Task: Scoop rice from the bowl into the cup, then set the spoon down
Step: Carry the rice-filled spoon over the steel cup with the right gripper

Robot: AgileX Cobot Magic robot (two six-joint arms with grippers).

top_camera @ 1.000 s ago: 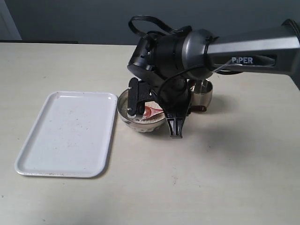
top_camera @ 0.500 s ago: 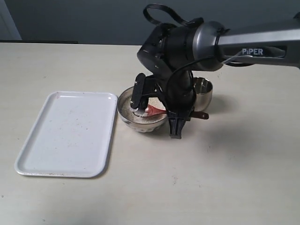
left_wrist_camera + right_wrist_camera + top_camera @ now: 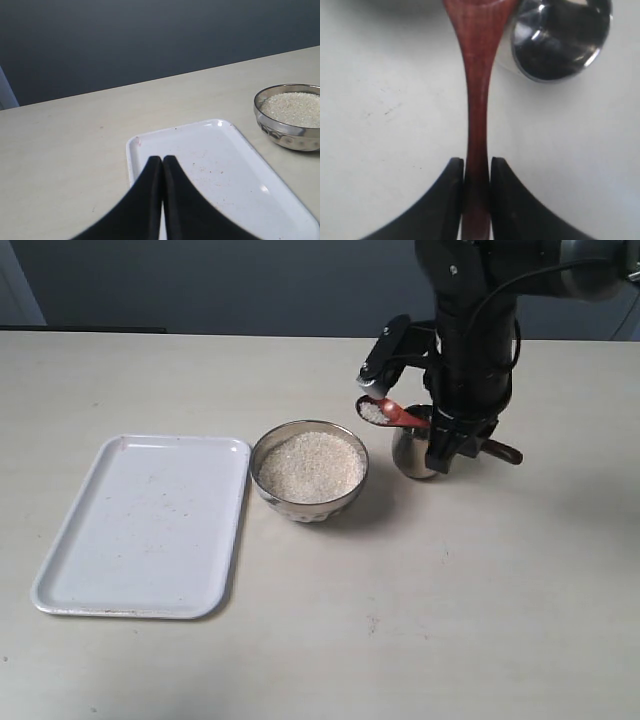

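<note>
Spoon point(image 3: 385, 413) clamped by its handle in the right end effector point(image 3: 472, 169), rice point(image 3: 370, 412) in the scoop, long axis running ten to four o'clock. Cup point(image 3: 411, 452) waits at the scoop's four o'clock, right of the bowl point(image 3: 300, 502). Left end effector point(image 3: 162, 167) is pinched shut, farther off.

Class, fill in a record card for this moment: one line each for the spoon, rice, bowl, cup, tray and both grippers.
spoon: held by its handle, raised, scoop loaded, beside the cup and not over its mouth
rice: heaped in the bowl, a little on the scoop
bowl: on the table, right of the tray
cup: upright, partly hidden by the arm in the exterior view
tray: white, flat on the table
right gripper: fingers shut on the spoon
left gripper: fingers shut, holding nothing, off to the side of the tray
</note>
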